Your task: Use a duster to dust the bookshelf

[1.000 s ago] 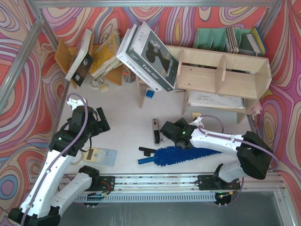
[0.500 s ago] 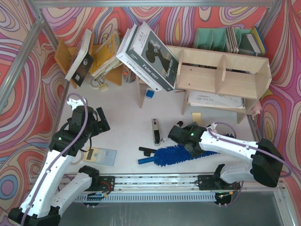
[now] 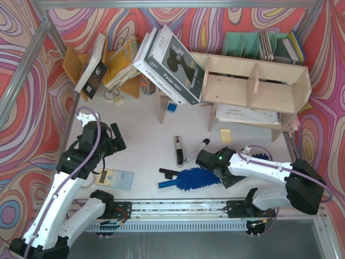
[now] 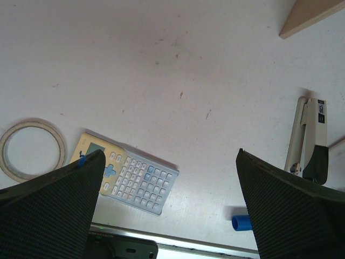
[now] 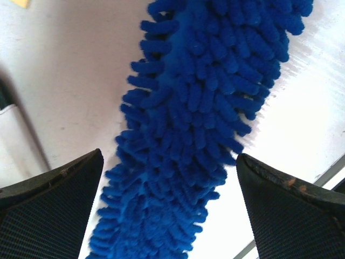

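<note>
The duster lies flat near the table's front edge, with its slim blue handle pointing left. My right gripper hovers over its fluffy middle, open. In the right wrist view the blue pile runs between the spread fingers, and nothing is gripped. A blue tuft shows past the right arm. The bookshelf stands at the back right. My left gripper is open at the left, over bare table. The handle's end shows in its view.
A calculator, a tape ring, a stapler, a pen and a black tool lie near the duster. Large books lean on the shelf's left end. An orange rack and green file holders stand behind.
My right gripper has opened wide and moved right and nearer along the duster, uncovering the pen. The left arm has not moved.
</note>
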Robot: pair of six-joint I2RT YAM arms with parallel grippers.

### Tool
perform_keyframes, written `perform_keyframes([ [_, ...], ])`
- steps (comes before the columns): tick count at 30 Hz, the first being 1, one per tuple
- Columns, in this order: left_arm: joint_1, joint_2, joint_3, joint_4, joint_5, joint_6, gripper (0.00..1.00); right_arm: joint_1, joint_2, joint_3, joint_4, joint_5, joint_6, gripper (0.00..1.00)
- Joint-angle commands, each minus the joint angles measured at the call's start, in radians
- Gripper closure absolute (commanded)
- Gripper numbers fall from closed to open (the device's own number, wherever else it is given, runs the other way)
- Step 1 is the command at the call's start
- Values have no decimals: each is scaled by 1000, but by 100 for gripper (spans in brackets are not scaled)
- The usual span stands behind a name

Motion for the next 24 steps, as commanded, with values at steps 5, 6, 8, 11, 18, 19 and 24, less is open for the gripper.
perform_keyframes([
  [5, -3, -4, -12, -16, -18, -8, 2, 5, -6, -110, 150, -17, 63, 5],
  [6, -3, -2, -11, -16, -17, -8, 1, 6, -5, -114, 164, -9, 54, 7],
  [8, -3, -2, -11, -16, -17, -8, 1, 5, 1, -117, 168, -4, 60, 9],
  [11, -3, -2, -10, -16, -18, -8, 2, 6, 16, -114, 156, -3, 78, 16],
  [18, -3, -8, -12, -16, -23, -10, 1, 6, 22, -129, 149, 0, 102, 41],
  [19, -3, -7, -12, -16, -22, -10, 1, 6, 18, -133, 151, -2, 107, 43],
  [24, -3, 2, -11, -15, -17, -8, 2, 5, -18, -159, 153, 1, 139, 58],
])
